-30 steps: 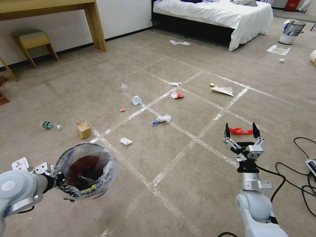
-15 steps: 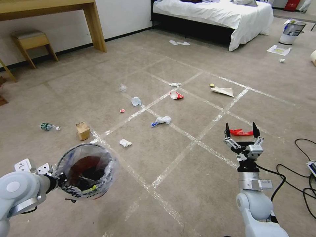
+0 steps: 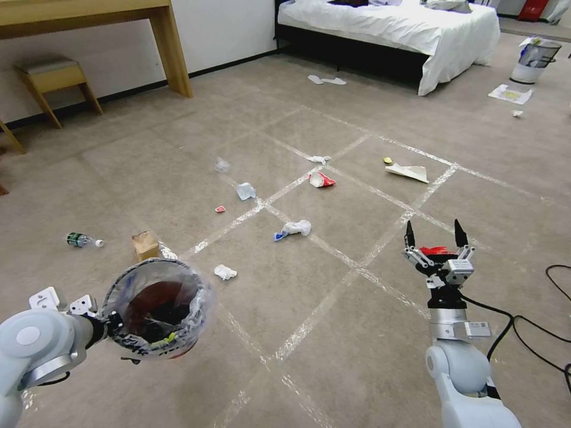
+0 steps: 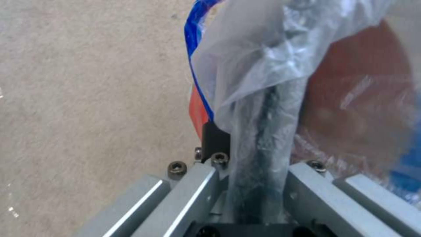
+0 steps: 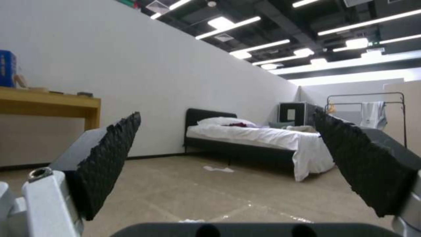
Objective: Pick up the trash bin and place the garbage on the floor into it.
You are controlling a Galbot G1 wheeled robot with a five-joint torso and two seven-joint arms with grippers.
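Held off the floor (image 3: 357, 368) at the near left, the trash bin (image 3: 156, 309) is carried by the left gripper (image 3: 98, 324), whose fingers are clamped on the bin's rim and its crinkly bag; in the left wrist view the rim and bag (image 4: 263, 108) are seen pinched between the metal fingers (image 4: 193, 194). The first part of the task, picking up the bin, is therefore judged done. A few dark scraps and something yellow-green can be made out inside the bin, though what they are cannot be told.

Most of the garbage is left on the carpet. A brown carton (image 3: 145, 244) lies just beyond the bin, a plastic bottle (image 3: 80, 239) farther left, and a crumpled tissue (image 3: 225, 272) just to the right. Farther off are seen a white wad with a blue end (image 3: 293, 228), a pale blue piece of paper, a small red scrap (image 3: 220, 208), a red-and-white packet (image 3: 321, 179) and a folded white paper (image 3: 408, 172).

At the near right, the right gripper (image 3: 435, 233) is held above the floor with its fingers spread and nothing between them. A red wrapper (image 3: 435, 250) lies on the carpet just beyond it, partly hidden. The collecting is judged barely begun.
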